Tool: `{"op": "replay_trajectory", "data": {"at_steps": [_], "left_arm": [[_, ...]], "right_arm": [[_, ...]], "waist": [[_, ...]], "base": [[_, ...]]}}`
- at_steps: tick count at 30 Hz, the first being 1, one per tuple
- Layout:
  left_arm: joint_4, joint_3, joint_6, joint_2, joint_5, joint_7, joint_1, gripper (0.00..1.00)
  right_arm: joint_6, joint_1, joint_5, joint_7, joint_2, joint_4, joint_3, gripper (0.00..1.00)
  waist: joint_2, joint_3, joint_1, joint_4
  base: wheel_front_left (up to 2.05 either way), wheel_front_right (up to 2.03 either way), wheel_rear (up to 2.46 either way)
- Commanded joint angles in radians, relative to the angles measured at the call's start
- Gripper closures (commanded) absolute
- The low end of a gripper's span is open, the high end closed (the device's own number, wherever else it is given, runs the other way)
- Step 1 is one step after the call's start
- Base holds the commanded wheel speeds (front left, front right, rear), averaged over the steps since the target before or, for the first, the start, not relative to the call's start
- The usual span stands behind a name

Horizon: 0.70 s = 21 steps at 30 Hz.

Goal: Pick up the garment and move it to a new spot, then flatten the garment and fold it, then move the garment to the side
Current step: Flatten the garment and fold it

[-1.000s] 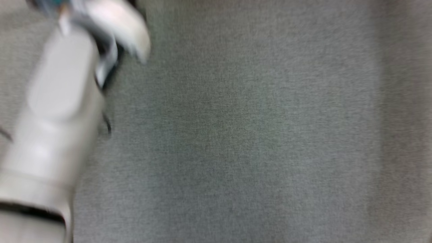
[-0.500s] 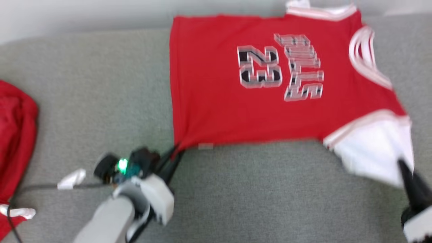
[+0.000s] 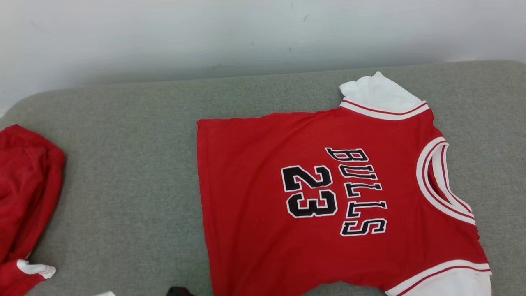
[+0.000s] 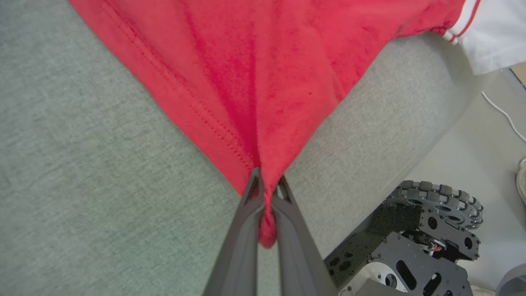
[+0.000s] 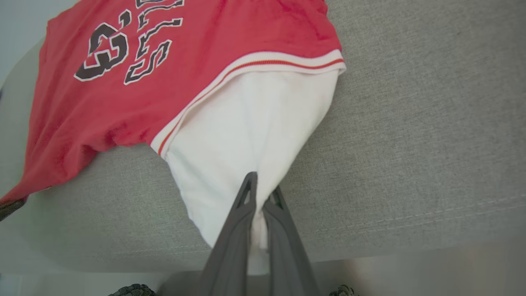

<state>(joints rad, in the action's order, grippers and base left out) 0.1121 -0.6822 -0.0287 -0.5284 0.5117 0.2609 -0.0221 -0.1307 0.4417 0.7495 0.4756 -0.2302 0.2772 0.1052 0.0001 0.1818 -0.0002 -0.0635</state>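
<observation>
The garment (image 3: 320, 197) is a red jersey with "BULLS 23" lettering and white sleeves. It lies spread face up on the grey cushion (image 3: 123, 164), collar to the right in the head view. In the left wrist view my left gripper (image 4: 267, 185) is shut on the garment's (image 4: 263, 82) red hem corner, which is pulled into a taut point. In the right wrist view my right gripper (image 5: 261, 185) is shut on the garment's white sleeve (image 5: 250, 123), near the cushion's front edge.
A second red cloth (image 3: 24, 193) lies bunched at the cushion's left end. A pale wall (image 3: 246, 37) runs behind the cushion. Below the cushion's front edge are my wheeled base (image 4: 419, 230) and the floor with a white cable (image 4: 501, 115).
The head camera has swung up from bare cushion, so the jersey now sits lower in the picture and both arms have left it. Each gripper still holds the cloth.
</observation>
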Motion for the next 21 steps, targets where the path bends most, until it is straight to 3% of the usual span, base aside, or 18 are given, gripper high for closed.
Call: {"op": "replay_trajectory", "data": {"at_steps": [1,9,16,21], "left_arm": [[0.013,0.006,0.000,-0.020,0.002,0.016,0.001,1.00],[0.127,0.059,0.028,-0.060,0.127,0.226,-0.136,1.00],[0.129,0.122,0.039,-0.022,0.289,0.389,-0.311,1.00],[0.059,0.143,0.040,0.015,0.306,0.427,-0.431,1.00]], "right_arm": [[0.000,-0.009,0.004,0.012,-0.013,0.008,0.009,1.00],[0.000,-0.213,0.023,0.224,-0.070,0.079,0.021,1.00],[0.000,-0.458,0.017,0.444,-0.115,0.088,0.052,1.00],[0.000,-0.623,-0.038,0.513,-0.125,0.042,0.055,1.00]], "waist": [[-0.0001,0.005,0.0002,-0.003],[-0.0001,0.055,0.0002,0.010],[-0.0001,0.128,0.0002,0.044],[-0.0001,0.184,0.0002,0.062]], "base": [[0.00,0.00,0.00],[0.00,0.00,0.00],[0.00,0.00,0.00],[0.00,0.00,0.00]]}}
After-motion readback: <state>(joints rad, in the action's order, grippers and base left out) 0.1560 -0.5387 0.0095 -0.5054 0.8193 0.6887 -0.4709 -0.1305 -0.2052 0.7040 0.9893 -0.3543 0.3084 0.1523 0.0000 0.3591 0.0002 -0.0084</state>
